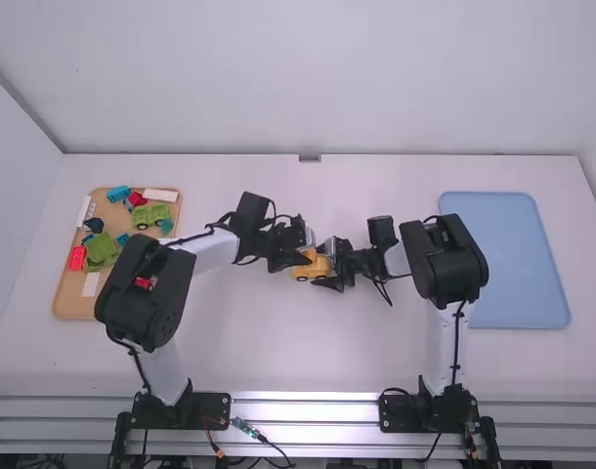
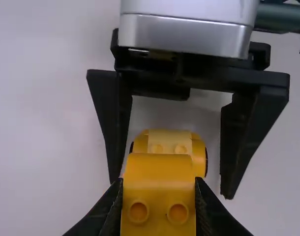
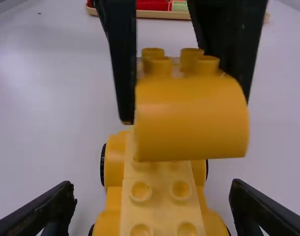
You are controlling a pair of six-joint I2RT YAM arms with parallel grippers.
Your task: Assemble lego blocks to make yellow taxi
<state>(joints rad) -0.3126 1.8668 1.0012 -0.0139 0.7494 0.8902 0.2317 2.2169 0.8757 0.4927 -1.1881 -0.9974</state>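
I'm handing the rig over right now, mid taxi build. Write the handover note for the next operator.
Left gripper: shut on the rounded yellow block, over the car body.
Right gripper: open, fingers apart on either side of the car body.
Parts: wheeled yellow car body between the arms; other blocks in the wooden-coloured tray at the left.
Done: yellow pieces are on the wheeled body.
Left: probably line up the rounded block, press it on, then release. Whether it touches yet, I can't tell.
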